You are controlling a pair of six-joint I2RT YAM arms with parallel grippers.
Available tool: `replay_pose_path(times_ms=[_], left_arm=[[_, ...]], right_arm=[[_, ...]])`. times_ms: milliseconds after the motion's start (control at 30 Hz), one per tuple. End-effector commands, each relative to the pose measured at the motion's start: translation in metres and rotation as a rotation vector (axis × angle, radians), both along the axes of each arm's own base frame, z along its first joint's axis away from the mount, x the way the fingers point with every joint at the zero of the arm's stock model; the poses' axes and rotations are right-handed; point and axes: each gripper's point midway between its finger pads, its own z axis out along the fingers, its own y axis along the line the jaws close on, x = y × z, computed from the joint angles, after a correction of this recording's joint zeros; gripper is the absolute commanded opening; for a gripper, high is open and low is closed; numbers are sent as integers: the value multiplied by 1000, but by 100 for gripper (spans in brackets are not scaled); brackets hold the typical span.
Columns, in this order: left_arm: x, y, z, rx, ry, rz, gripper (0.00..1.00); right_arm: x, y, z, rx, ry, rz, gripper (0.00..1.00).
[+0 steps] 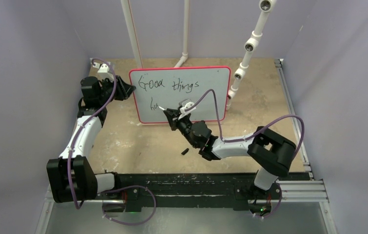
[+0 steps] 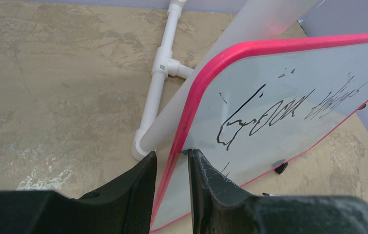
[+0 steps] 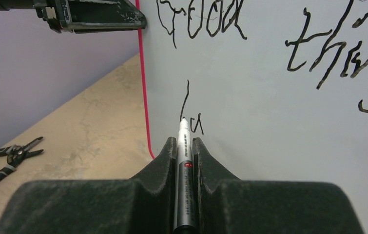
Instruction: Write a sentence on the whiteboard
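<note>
the right fingers [image 3: 160, 168] are clamped tight on a marker [image 3: 184, 156], its tip just off the whiteboard [image 3: 279, 126] low on the left, right by the newest stroke. the left fingers [image 2: 138, 195] pinch the board's pink left edge between them, holding it upright on the counter [image 1: 138, 141] toward the far side. of the sentence [image 1: 168, 86], "good things" fills the top line, and only a couple of letters (something like "ha") start the second. i'd call it roughly halfway: the rest of that lower line is left to write. pliers [image 3: 6, 158] lie off to one side.
</note>
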Motion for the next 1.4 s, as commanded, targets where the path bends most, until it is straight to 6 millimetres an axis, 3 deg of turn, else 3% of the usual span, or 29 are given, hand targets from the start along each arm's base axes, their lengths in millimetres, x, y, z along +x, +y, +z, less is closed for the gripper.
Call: replay_pose_path(times_ms=[0, 767, 1367], left_arm=[[-2, -1, 12, 7, -47, -5, 30], [-1, -1, 11, 6, -45, -6, 30], [-2, -2, 11, 4, -47, -10, 30]], right_arm=[[10, 4, 36, 77, -67, -45, 0], [32, 10, -9, -24, 13, -140, 0], [32, 8, -41, -83, 71, -156, 0]])
